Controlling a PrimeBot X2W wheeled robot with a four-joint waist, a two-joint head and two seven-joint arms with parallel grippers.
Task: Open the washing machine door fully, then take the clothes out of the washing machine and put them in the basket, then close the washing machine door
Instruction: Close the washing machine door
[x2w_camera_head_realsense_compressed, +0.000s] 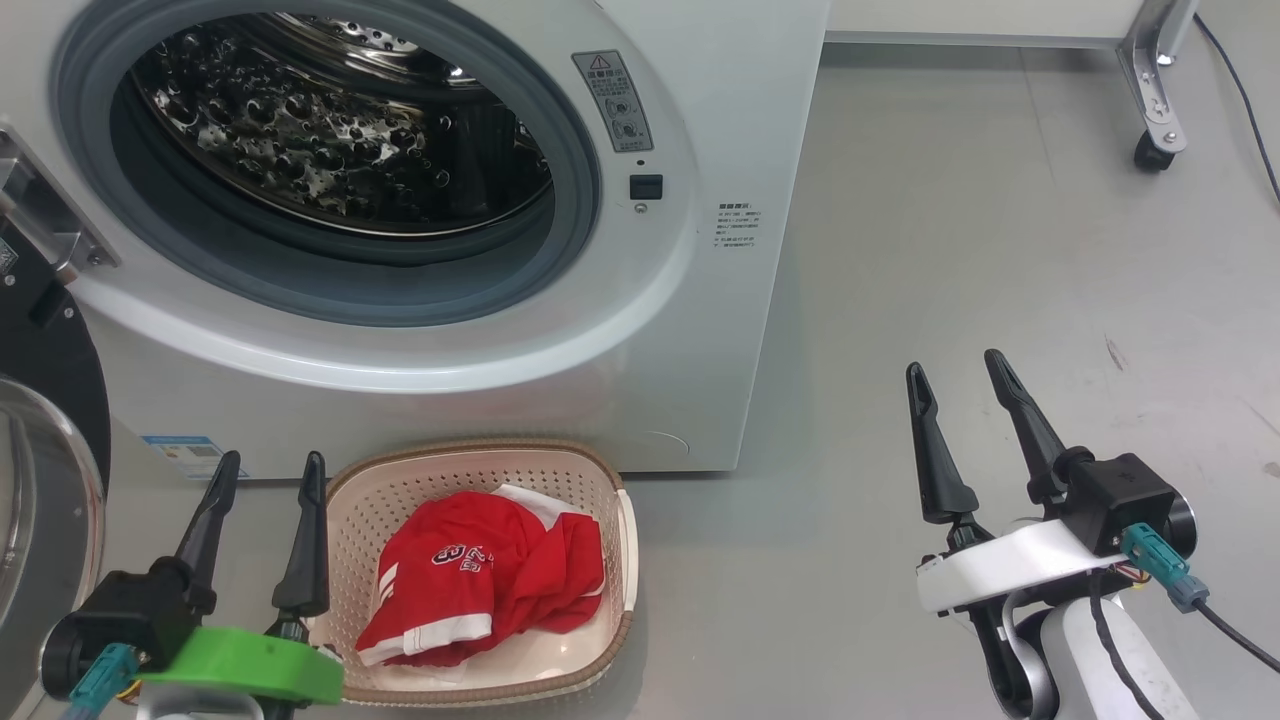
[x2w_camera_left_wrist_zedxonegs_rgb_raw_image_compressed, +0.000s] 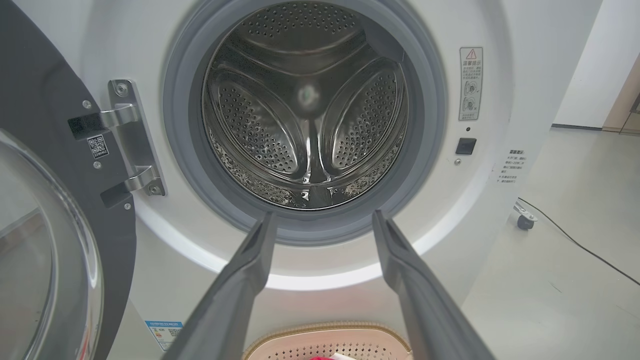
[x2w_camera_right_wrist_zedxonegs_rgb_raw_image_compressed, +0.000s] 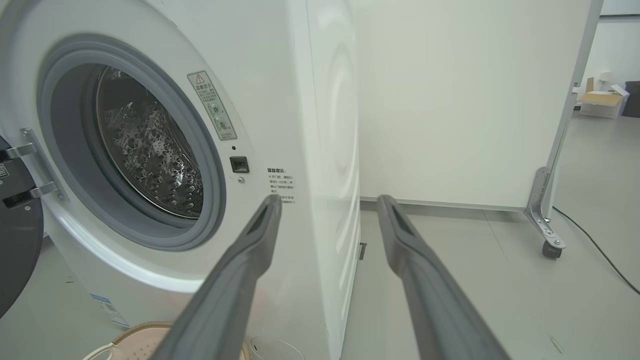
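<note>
With the clothes (x2w_camera_head_realsense_compressed: 480, 580) in the basket (x2w_camera_head_realsense_compressed: 605, 478) before the washing machine (x2w_camera_head_realsense_compressed: 720, 120), my left gripper (x2w_camera_head_realsense_compressed: 273, 458) and right gripper (x2w_camera_head_realsense_compressed: 954, 362) gape empty; shutting its door (x2w_camera_head_realsense_compressed: 50, 370) seems next.

Left gripper (x2w_camera_head_realsense_compressed: 274, 460), lower left of head view: two long black fingers (x2w_camera_head_realsense_compressed: 205, 525) tapering to blunt tips, seated in a black block housing (x2w_camera_head_realsense_compressed: 130, 610). Bright green mount plate (x2w_camera_head_realsense_compressed: 250, 665) under it, teal plug (x2w_camera_head_realsense_compressed: 100, 675) near the bottom-left corner. Right gripper (x2w_camera_head_realsense_compressed: 954, 363), lower right: same black fingers, black cube housing (x2w_camera_head_realsense_compressed: 1125, 500), white mount plate (x2w_camera_head_realsense_compressed: 1010, 565) (green on the other side). Teal connector (x2w_camera_head_realsense_compressed: 1150, 555) with grey-blue end, thin black cable (x2w_camera_head_realsense_compressed: 1235, 640) running to the right edge, thin coloured wires tucked just beneath. Pale forearm (x2w_camera_head_realsense_compressed: 1160, 670) with dark ring joint (x2w_camera_head_realsense_compressed: 1005, 650). Wrist views: fingers read matte grey, each with a long recessed groove on its inner face.
</note>
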